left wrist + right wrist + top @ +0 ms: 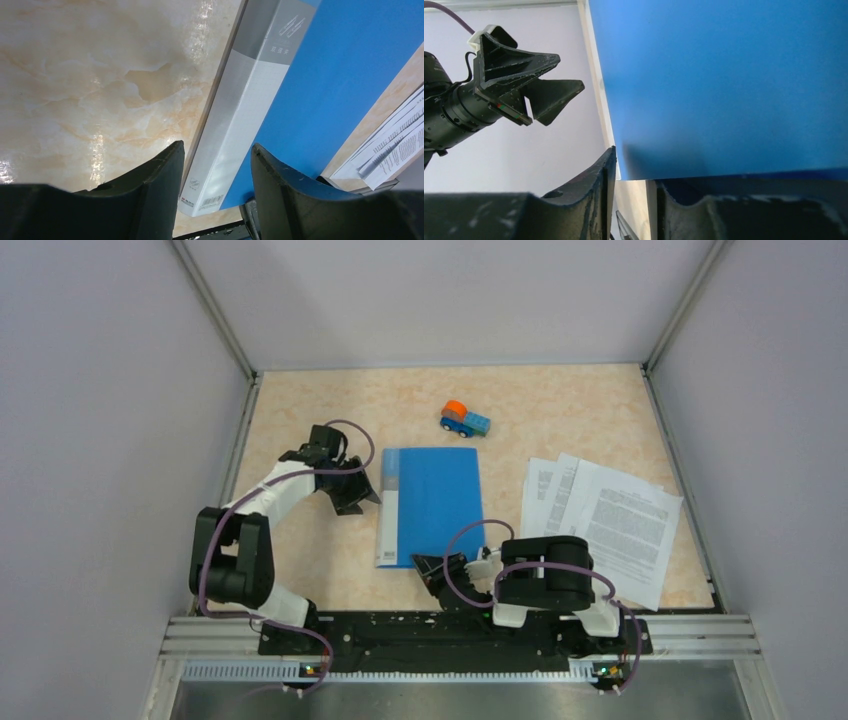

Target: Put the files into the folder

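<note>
Right gripper (430, 572), jaws narrowed with a slim gap between them, sits at the 7 o'clock corner of the thin bright-blue plastic folder (440, 500), which lies closed mid-table. Left gripper (355, 490), moderately spread, hovers at its 9 o'clock spine. Loose white printed paper files (610, 520) lie at 3 o'clock. The cover looks light, slick and floppy, best pinched along its free 3 o'clock edge.

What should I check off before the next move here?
1. Folder cover opened: not ok, it lies closed.
2. Left pincer open at the folder's left side: ok.
3. Right pincer at the folder's near edge: ok.
4. Right pincer's grip on the cover: cannot tell.
5. Files lying right of the folder, apart from it: ok.
6. Toy truck apart from the folder: ok.
</note>
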{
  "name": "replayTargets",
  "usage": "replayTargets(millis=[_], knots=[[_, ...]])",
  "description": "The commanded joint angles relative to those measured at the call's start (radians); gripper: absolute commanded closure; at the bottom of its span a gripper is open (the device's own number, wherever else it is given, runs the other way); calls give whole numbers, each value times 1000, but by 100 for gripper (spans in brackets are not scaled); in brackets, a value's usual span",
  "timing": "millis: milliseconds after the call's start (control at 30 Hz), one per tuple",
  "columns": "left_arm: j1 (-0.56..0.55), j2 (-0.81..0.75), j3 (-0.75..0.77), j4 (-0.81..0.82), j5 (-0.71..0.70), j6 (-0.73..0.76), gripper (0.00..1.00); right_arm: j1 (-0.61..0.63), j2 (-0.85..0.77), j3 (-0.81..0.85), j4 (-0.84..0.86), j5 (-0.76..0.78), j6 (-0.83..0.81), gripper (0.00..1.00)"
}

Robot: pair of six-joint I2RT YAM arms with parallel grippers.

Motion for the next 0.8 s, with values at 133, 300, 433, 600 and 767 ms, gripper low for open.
replayTargets(millis=[133,300,433,600,767], knots=[[16,-74,11,-25,0,10,43,-7,15,-34,9,56,-115,81],[20,-99,11,-39,-3,11,43,-8,2,-31,0,55,-172,91],[24,-125,20,-58,-3,8,42,-8,-48,-22,-70,50,-233,100],[37,-179,60,-103,-2,1,40,9,-170,29,-327,55,-321,100],[44,-237,103,-144,-27,0,37,42,-303,160,-683,88,-444,100]])
